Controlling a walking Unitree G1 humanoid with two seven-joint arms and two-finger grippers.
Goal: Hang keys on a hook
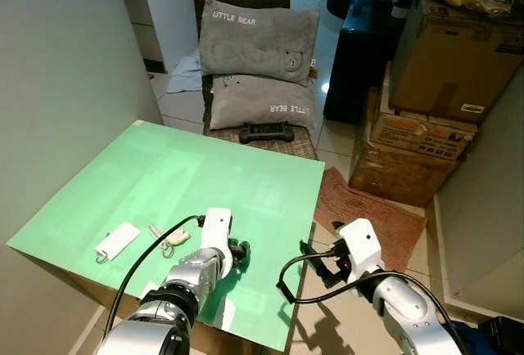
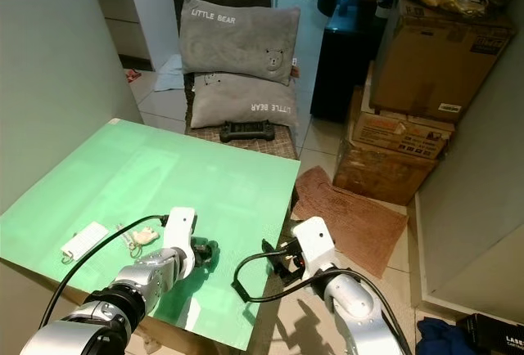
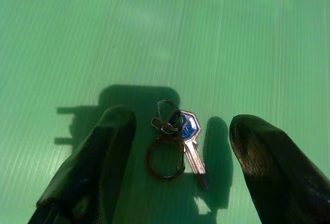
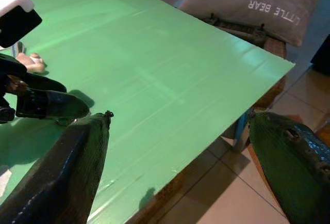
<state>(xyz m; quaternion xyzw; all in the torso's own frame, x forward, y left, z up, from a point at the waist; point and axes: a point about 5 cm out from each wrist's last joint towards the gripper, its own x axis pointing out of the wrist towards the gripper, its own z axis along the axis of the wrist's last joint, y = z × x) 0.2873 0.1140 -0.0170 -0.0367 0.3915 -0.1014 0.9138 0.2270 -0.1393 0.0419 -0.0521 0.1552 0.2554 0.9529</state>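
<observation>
Green bench (image 1: 246, 183) lay under our left end effector (image 3: 178, 146), its fingers (image 3: 98, 157) spread wide with the keys (image 3: 178, 139) lying flat between them, ungripped. Our right end effector (image 4: 178, 162) hung open past the bench edge, holding nothing.

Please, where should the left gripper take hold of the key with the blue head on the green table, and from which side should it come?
Judging by its pose, grip the key at the blue head, where the rings join it, coming down at a slant from above. It lies flat on the green table, so no side offers an edge. The left gripper is open with a finger on either side of it, so closing there should catch it.
</observation>
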